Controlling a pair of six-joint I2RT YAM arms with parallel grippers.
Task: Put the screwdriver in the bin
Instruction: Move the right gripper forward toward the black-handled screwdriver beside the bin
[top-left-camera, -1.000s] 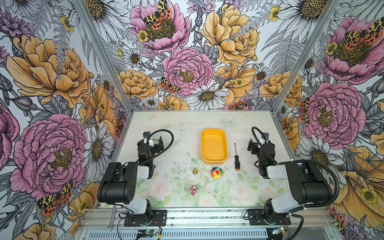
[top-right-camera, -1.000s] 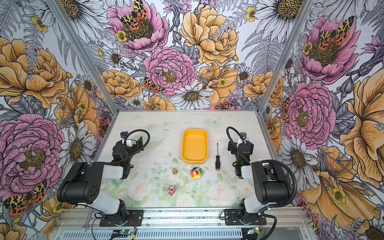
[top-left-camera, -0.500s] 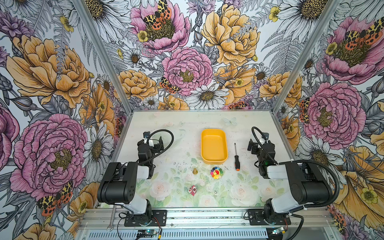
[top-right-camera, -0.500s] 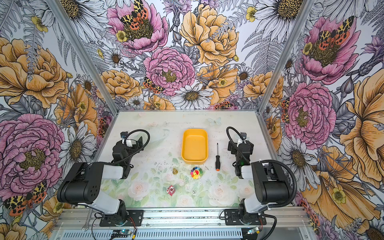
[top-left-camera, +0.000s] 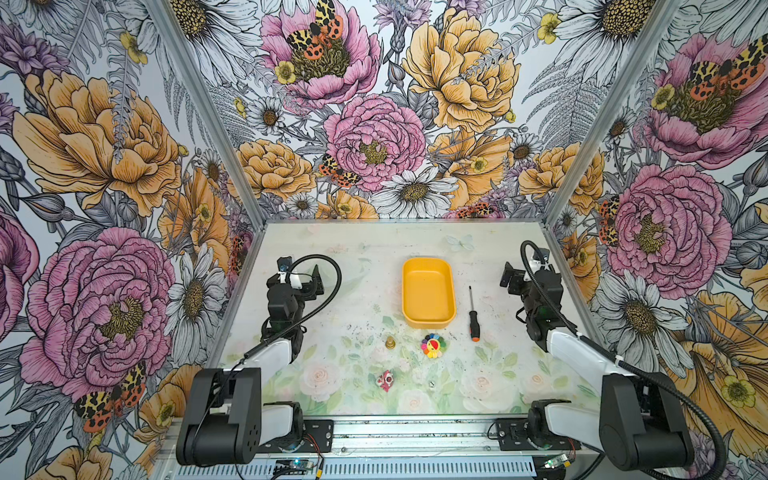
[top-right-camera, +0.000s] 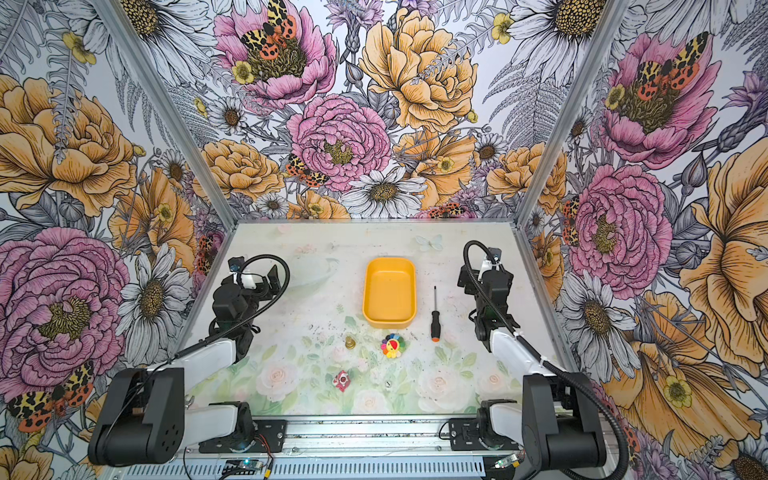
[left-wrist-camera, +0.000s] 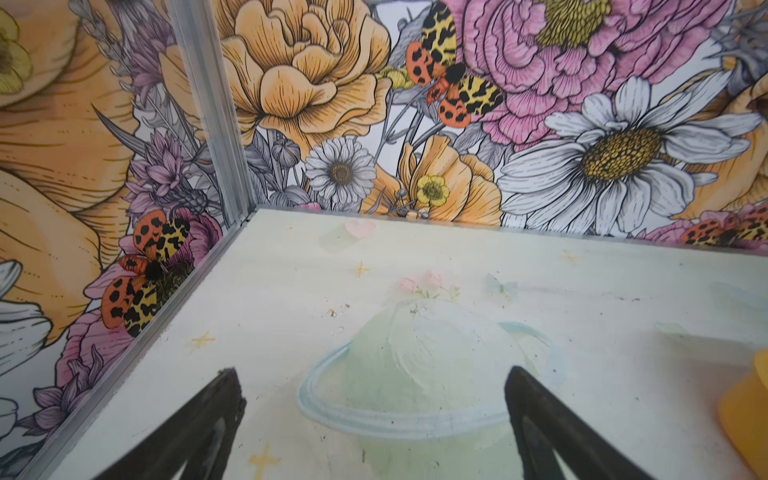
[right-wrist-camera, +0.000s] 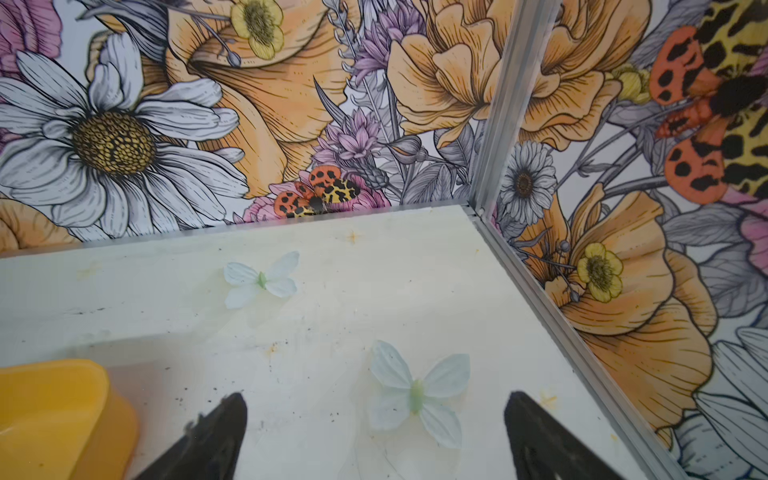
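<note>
screwdriver (top-left-camera: 473, 313): right side clear | left: bin (top-left-camera: 428, 293) close | handle end: flower toy (top-left-camera: 433, 346) near

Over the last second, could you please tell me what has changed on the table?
Nothing has visibly changed. The screwdriver still lies untouched beside the bin, on its right in both top views. The left pincer and the right pincer stay open, holding nothing.
</note>
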